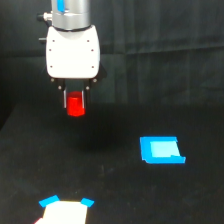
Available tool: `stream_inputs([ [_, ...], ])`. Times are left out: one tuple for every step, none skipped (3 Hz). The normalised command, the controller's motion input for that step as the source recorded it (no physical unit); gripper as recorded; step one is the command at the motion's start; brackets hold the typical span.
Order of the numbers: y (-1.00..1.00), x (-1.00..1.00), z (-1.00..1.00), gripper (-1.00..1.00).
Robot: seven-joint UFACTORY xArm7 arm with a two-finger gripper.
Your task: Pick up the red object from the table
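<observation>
1. Nearest the camera, ahead of the blue rectangle (161, 150) and toward the exterior view's left, sits a white, blue-cornered piece (65, 209).
2. The blue rectangle lies flat on the table (115, 190).
3. Farther back and left of it, the gripper (75, 102) pinches the red object (76, 105), apparently clear of the table (a gap shows below it).
4. Judged: the lift is underway; next, a steady grip while rising.

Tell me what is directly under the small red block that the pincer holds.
Under the small red-orange block, held in the white arm's pincer, only the bare matte black table shows, with a gap between them. The block's underside cannot be seen.
</observation>
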Motion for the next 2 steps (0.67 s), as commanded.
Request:
stream_inputs([
  [0.45,-0.23,-0.41,-1.00],
  [0.15,0.14,0.54,-0.98],
])
